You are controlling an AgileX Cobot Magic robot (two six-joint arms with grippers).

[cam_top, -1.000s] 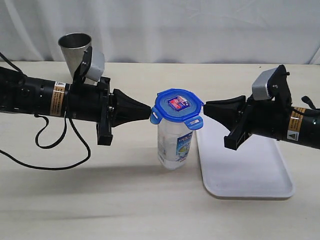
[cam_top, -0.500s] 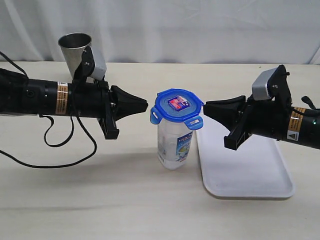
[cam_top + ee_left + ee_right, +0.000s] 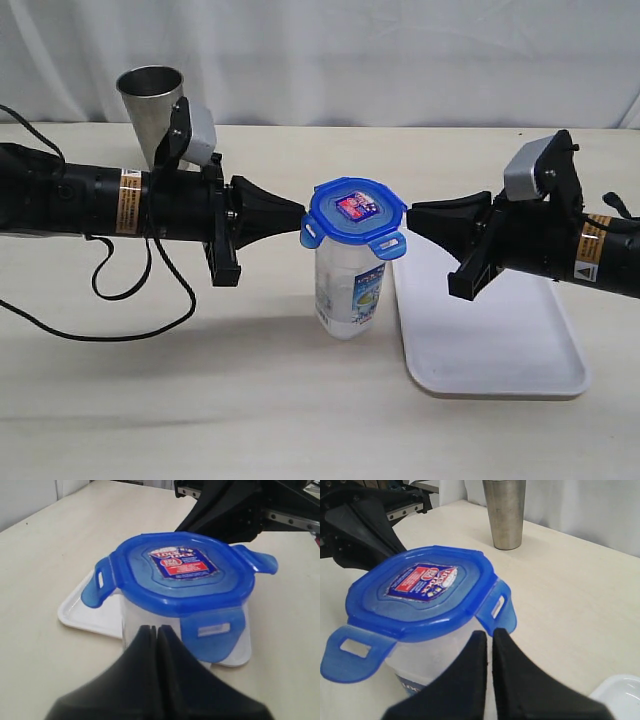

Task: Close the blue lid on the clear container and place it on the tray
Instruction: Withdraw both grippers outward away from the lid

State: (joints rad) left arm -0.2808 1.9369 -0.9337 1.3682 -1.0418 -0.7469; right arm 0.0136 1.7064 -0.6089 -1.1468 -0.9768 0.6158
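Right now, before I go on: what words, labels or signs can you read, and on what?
Nothing reads as clear words.
Sticker on the blue lid: red and blue print, too blurred.
Label on the clear container: too small.
Orange band on the left arm: warning triangle, text too small.
Orange band on the right arm: the same.

black cylindrical left arm (image 3: pixel 90 200) lies level, reaching in from the left | black tapered left gripper (image 3: pixel 297 214) has jaws pressed together, tip pointing right | black cylindrical right arm (image 3: pixel 600 255) near level, reaching in from the right | black tapered right gripper (image 3: pixel 414 212) has jaws closed to a thin seam, tip pointing left | the two tips face each other, apart
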